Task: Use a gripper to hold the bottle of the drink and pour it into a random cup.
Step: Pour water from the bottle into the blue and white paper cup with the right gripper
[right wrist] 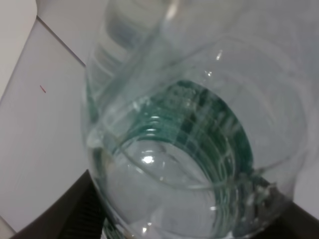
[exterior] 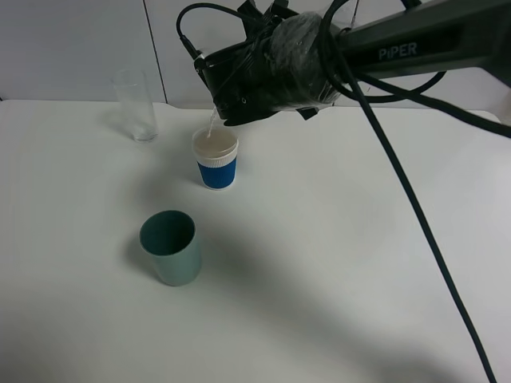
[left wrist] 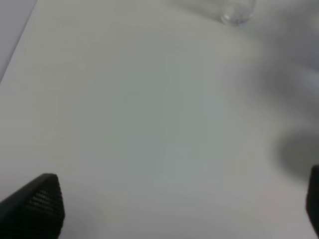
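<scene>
Wide-spread left gripper point(left wrist: 182, 199) above white table point(left wrist: 149, 99), holding nothing, right gripper point(exterior: 239, 100) at upper centre clenched around tilted clear bottle point(right wrist: 174, 149) with green label, thin stream point(exterior: 211, 124) falling into blue-sleeved cup point(exterior: 216, 159) just below.

Glass point(exterior: 136, 104), blue cup point(exterior: 216, 165), green cup point(exterior: 170, 247) crowd the left; right tabletop point(exterior: 383, 263) lies open.

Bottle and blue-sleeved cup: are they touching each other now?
Apart. The exterior high view shows a gap between the bottle, held tilted above, and the cup rim; only a thin stream crosses it.
</scene>
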